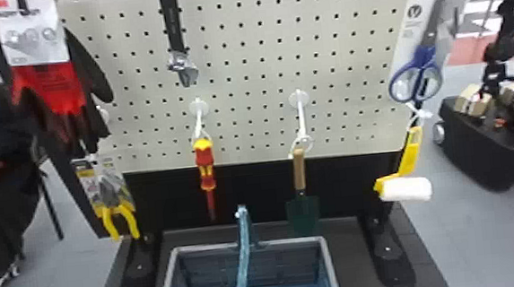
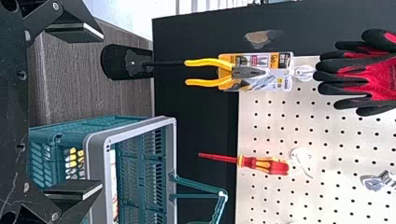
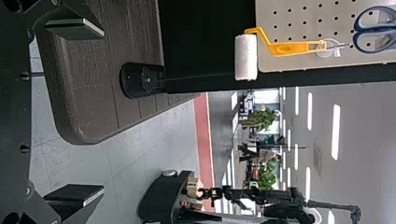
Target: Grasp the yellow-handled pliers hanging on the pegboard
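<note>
We see our left gripper (image 2: 86,111) and right gripper (image 3: 86,111) wide apart, both empty. The yellow-handled pliers (image 1: 115,206) hang at the lower left corner of the pegboard (image 1: 260,41), long axis vertical, handles down.

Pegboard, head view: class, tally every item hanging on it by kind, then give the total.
Yellow-handled pliers: 1
Screwdriver: 1
Wrench: 1
Trowel: 1
Paint roller: 1
Scissors: 1
Glove pack: 1
Total: 7
</note>
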Robot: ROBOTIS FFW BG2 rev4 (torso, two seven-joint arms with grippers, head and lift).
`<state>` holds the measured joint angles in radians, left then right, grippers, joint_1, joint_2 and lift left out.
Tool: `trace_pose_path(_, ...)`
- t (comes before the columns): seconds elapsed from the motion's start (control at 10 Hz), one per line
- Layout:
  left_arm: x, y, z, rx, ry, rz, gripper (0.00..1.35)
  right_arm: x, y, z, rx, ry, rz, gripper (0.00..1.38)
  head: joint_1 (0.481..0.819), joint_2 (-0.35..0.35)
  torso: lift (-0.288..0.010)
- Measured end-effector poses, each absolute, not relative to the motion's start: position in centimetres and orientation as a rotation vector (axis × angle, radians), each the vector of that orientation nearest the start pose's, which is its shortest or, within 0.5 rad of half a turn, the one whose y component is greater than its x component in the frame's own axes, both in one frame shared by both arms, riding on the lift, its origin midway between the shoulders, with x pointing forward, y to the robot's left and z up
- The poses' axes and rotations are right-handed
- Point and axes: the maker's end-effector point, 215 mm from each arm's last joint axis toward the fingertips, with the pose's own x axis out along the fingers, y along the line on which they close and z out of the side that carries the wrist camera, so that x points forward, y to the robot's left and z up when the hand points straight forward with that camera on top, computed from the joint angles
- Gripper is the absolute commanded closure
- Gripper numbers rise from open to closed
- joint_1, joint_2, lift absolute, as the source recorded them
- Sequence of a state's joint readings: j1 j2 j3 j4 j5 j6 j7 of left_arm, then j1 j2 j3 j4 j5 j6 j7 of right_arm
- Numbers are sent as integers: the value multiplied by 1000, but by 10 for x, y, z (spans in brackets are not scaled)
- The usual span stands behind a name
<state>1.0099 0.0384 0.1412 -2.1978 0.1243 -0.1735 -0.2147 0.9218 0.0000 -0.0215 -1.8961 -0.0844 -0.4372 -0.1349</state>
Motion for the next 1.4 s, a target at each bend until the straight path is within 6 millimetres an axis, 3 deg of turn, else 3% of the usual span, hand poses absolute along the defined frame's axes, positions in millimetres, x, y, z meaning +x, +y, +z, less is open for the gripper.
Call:
trace_pose_path(0.9, 286, 256, -385, 5, 206, -133, 191, 268, -278, -440, 47, 162, -191, 130, 549, 0, -100)
trace_pose_path(1.1, 304, 267, -372, 59, 184, -173, 191, 267, -278, -440, 47, 163, -191, 130, 549, 0, -100)
trace_pose_path(1.4, 337, 299, -343, 157, 135, -181, 193, 268, -278, -440, 47, 162, -191, 130, 549, 0, -100)
